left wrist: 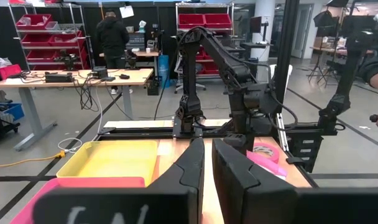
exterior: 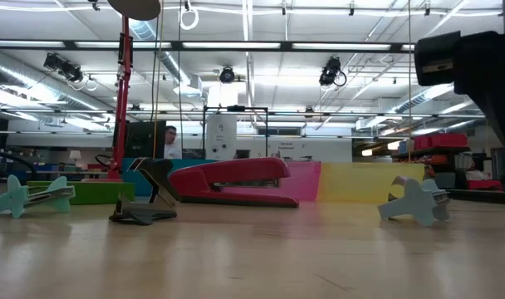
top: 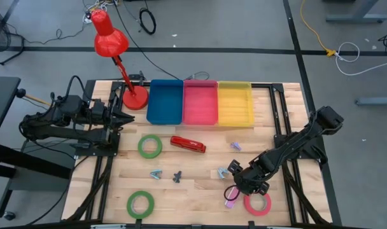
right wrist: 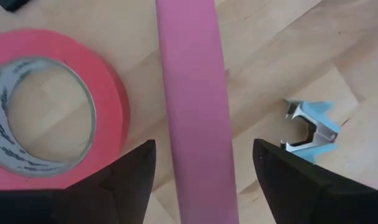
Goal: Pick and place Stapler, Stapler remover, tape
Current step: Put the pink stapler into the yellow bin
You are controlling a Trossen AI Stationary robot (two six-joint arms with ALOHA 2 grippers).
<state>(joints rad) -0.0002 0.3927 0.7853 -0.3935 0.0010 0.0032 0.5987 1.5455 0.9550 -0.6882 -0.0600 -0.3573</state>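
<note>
Wooden bench: right arm angled low, open pincer astride pink stapler, just beside red tape ring; left pincer closed, empty.

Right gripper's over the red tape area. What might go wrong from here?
The open right gripper straddles a pink bar, with the red tape roll beside it; a finger might snag the roll. The blue staple remover lies near the other finger and might get nudged. The left gripper waits near the blue bin.

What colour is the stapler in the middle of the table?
The stapler is red. It shows best in the high view, lying just in front of the coloured bins.
</note>
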